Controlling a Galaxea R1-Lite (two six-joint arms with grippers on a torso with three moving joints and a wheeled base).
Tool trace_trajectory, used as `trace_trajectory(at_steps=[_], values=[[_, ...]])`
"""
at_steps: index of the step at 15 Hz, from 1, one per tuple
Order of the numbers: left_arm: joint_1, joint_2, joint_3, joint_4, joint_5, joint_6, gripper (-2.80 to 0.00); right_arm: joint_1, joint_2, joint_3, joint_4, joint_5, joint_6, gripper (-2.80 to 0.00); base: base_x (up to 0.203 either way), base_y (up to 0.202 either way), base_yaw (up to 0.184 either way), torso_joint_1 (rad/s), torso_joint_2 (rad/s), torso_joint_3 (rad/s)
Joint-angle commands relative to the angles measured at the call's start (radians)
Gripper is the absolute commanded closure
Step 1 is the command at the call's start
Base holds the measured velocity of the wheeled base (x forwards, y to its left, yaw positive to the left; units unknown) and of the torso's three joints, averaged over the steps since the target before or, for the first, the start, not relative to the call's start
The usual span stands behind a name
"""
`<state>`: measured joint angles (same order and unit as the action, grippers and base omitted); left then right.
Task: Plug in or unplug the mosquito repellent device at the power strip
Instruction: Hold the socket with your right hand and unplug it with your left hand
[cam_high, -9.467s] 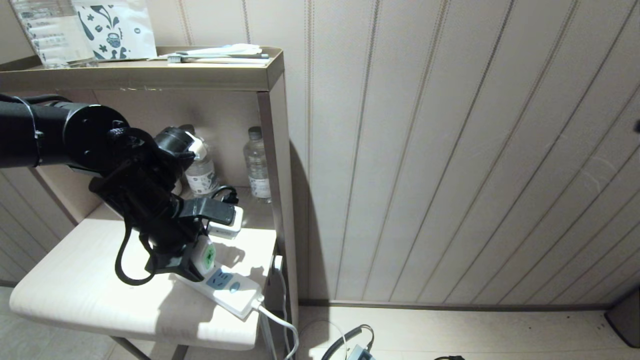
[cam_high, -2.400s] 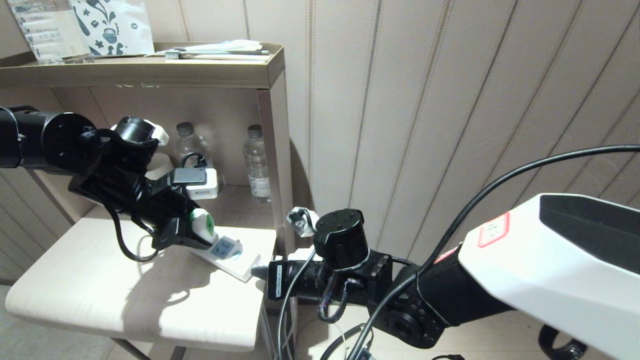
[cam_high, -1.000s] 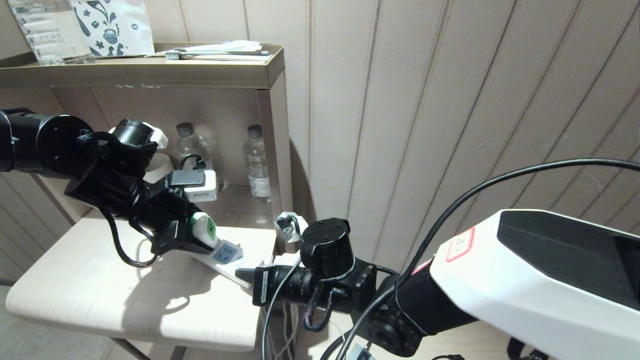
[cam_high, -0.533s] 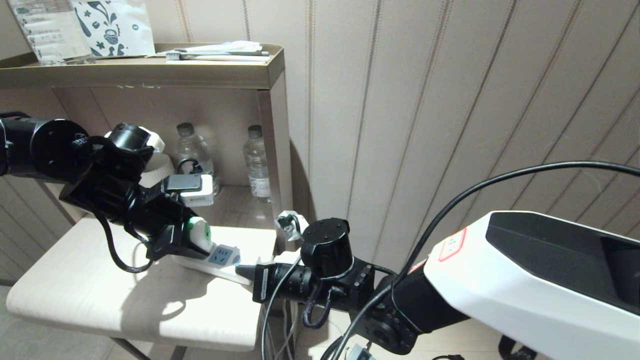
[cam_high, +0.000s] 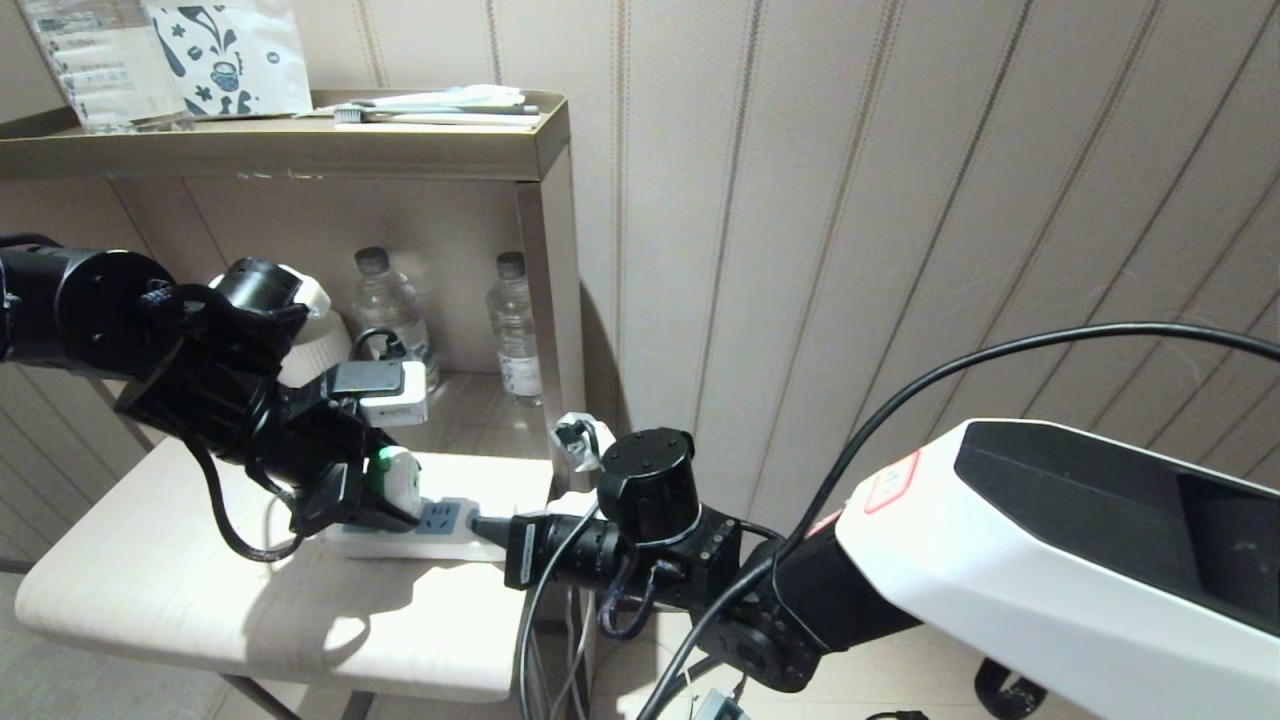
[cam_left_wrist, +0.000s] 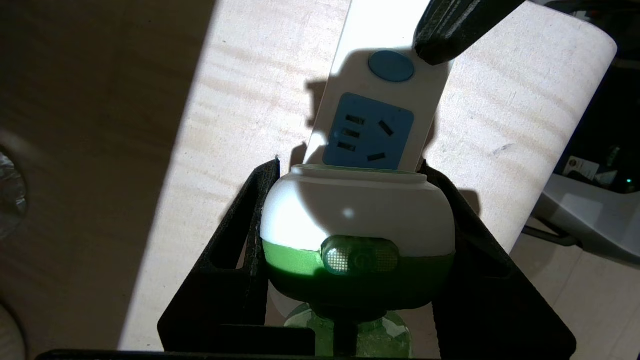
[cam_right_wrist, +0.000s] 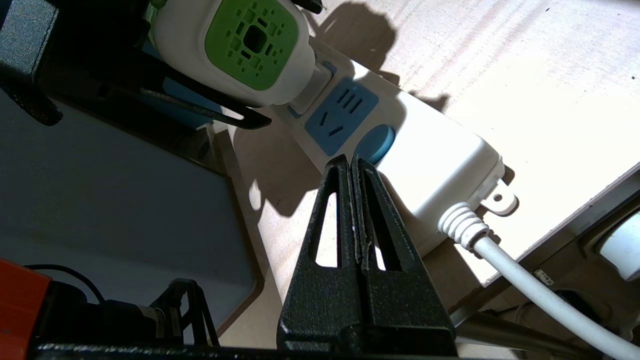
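The mosquito repellent device (cam_high: 398, 478), a white head with a green face (cam_right_wrist: 250, 40) and a green bottle behind it, sits between the black fingers (cam_left_wrist: 250, 220) of my left gripper (cam_high: 400, 488), which is shut on its sides. The device's neck meets a socket of the white power strip (cam_high: 445, 530), which lies flat on the pale table (cam_high: 200, 590). My right gripper (cam_high: 478, 524) is shut with nothing in it. Its tip (cam_right_wrist: 350, 161) rests on the strip (cam_right_wrist: 435, 165) beside the blue round button (cam_right_wrist: 375, 142), near the cord end (cam_right_wrist: 520, 275).
Two clear water bottles (cam_high: 385, 300) (cam_high: 515, 320) stand in the shelf niche behind. Toothbrushes (cam_high: 440, 105) lie on the upper shelf. The shelf post (cam_high: 555, 330) and the panelled wall flank the table's right edge.
The strip has swung from slanted to lying level on the table. My left gripper moved left and down with the device. My right gripper slid left onto the strip's end.
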<state>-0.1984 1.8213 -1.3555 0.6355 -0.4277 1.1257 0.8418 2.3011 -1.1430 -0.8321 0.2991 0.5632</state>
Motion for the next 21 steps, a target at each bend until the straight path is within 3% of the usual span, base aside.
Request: trace_trajectory(at_steps=[1, 21], values=[[-0.001, 0.001, -0.008, 0.006, -0.003, 0.006, 0.00, -0.001, 0.011, 0.004, -0.002, 0.003, 0.004, 0.00, 0.000, 0.000, 0.000, 0.000, 0.00, 0.000], [-0.015, -0.041, 0.010, 0.006, -0.022, 0.006, 0.00, 0.002, 0.090, -0.015, 0.001, 0.003, 0.003, 0.00, 0.000, 0.000, 0.000, 0.000, 0.00, 0.000]])
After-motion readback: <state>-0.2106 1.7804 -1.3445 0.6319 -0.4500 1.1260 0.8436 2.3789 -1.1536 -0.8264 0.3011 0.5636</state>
